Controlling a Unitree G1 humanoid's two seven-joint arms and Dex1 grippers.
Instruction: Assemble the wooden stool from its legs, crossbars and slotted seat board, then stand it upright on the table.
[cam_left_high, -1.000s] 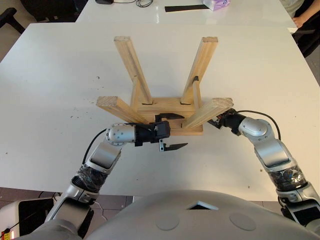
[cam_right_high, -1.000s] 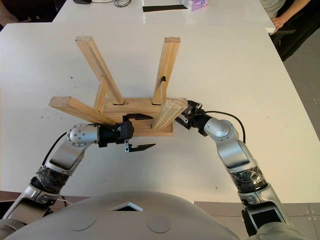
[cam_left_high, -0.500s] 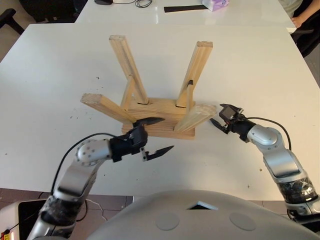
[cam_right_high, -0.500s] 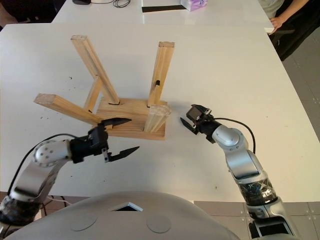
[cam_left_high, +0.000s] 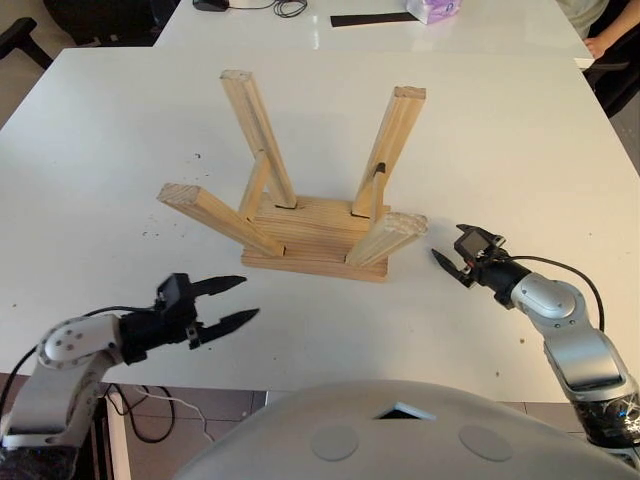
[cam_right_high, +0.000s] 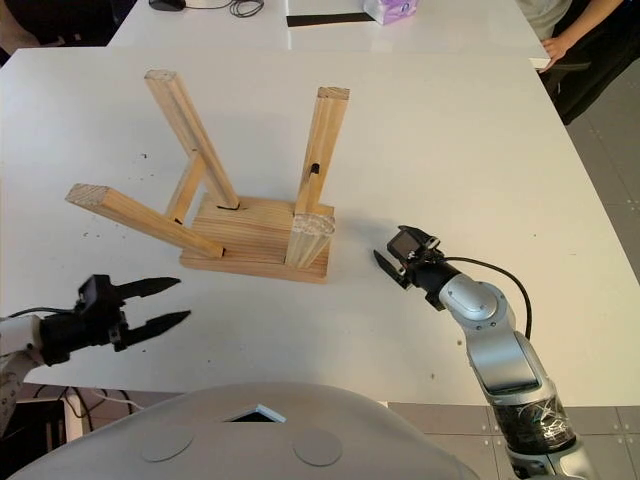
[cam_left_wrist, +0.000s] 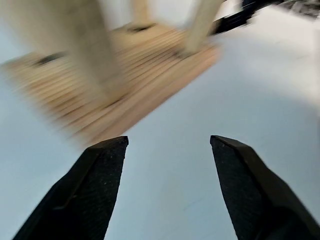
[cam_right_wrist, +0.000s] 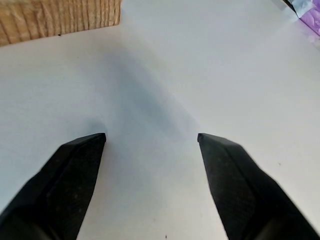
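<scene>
The stool (cam_left_high: 310, 225) is standing assembled but upside down mid-surface (cam_left_high: 520, 130), seat board (cam_left_high: 320, 262) flat and legs (cam_left_high: 392, 140) pointing up. Left jaws and right jaws are hovering spread and empty near the front edge. Flipping it upright probably needs both gripping legs.

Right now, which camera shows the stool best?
The left eye view: the stool sits upside down, all four legs visible. The right eye view matches it. The left wrist view gives part of seat and legs; the right wrist view, one corner.
</scene>
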